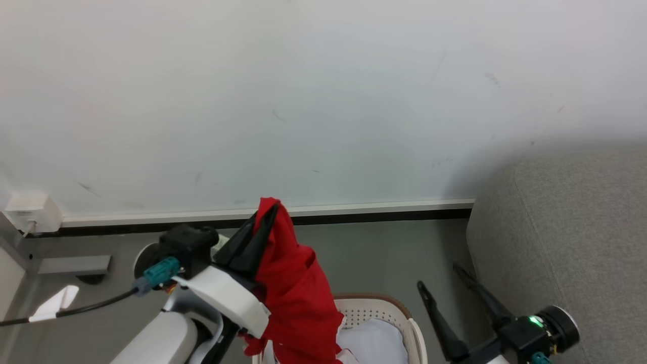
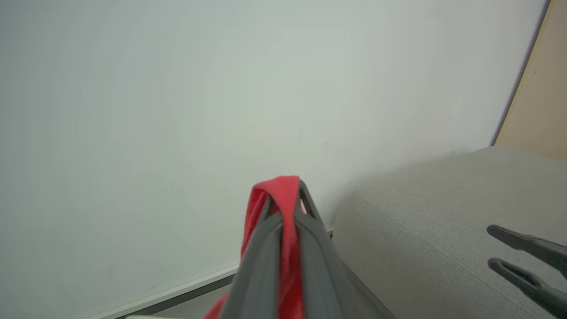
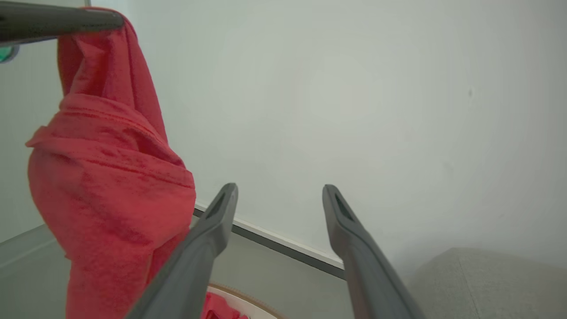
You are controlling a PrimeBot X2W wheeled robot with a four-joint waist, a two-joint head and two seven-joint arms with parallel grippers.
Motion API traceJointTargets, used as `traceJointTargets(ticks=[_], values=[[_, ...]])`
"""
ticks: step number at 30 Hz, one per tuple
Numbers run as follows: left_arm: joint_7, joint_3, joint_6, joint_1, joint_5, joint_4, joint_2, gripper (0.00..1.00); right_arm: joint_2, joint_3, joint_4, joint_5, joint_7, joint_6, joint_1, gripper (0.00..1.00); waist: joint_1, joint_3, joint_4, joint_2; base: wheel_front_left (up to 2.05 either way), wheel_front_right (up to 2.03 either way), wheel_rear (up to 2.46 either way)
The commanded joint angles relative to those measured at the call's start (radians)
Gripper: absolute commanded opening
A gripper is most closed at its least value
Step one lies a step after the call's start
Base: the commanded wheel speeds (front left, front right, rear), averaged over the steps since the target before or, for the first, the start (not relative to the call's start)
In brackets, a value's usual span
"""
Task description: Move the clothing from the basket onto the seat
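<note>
Head view: my left pincer (image 1: 265, 212), left of centre, is clenched on a fold of the red clothing (image 1: 293, 283). I hold it high so the cloth hangs free of the basket (image 1: 404, 318) at the bottom edge. Its lower end runs off the bottom edge, so I cannot tell whether it has cleared the rim. A pale garment (image 1: 376, 341) lies inside the basket. My right pincer (image 1: 438, 276), lower right, stands released and empty between basket and seat (image 1: 566, 227), which fills the right edge. As I judge it, that pincer lies across my way to the seat.

Left wrist view: the clothing (image 2: 279, 188) is pinched between my two fingers at bottom centre, a loop poking past the tips. The seat (image 2: 443, 221) lies to the right, with the right pincer (image 2: 490, 246) spread in front of it at the right edge. Bare wall (image 2: 177, 110) lies behind.

Right wrist view: my right pincer (image 3: 280, 188) gapes wide, gripping nothing. The clothing (image 3: 110, 186) hangs at the left from the left pincer (image 3: 115, 20) at top left. The basket (image 3: 248, 299) rim peeps in below, and a corner of the seat (image 3: 487, 283) at lower right.
</note>
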Motion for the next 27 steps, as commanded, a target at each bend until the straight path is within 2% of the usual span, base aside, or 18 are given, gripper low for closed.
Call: traceJointTargets(ticks=[1, 9, 15, 27], values=[[0.01, 0.002, 0.004, -0.005, -0.008, -0.025, 0.007, 0.0, -0.015, 0.029, 0.004, 0.023, 0.0, -0.002, -0.027, 1.0, 0.0001, -0.001, 0.001, -0.0001, 0.0, 0.0, 0.0], [0.044, -0.016, 0.011, -0.002, -0.01, -0.104, 0.01, 0.0, -0.08, 0.236, 0.033, 0.104, 0.003, -0.002, -0.169, 1.0, 0.0001, -0.005, 0.007, -0.0001, 0.0, 0.0, 0.0], [0.06, -0.053, -0.012, -0.025, -0.002, -0.118, -0.016, 0.0, -0.092, 0.355, 0.057, 0.157, 0.002, -0.002, -0.275, 1.0, 0.0001, -0.012, 0.023, -0.0001, 0.0, 0.0, 0.0], [0.09, -0.135, -0.051, -0.058, -0.003, -0.134, -0.071, 0.0, -0.025, 0.495, 0.217, 0.273, 0.001, -0.002, -0.384, 1.0, 0.0001, -0.021, 0.046, -0.0001, 0.0, 0.0, 0.0]])
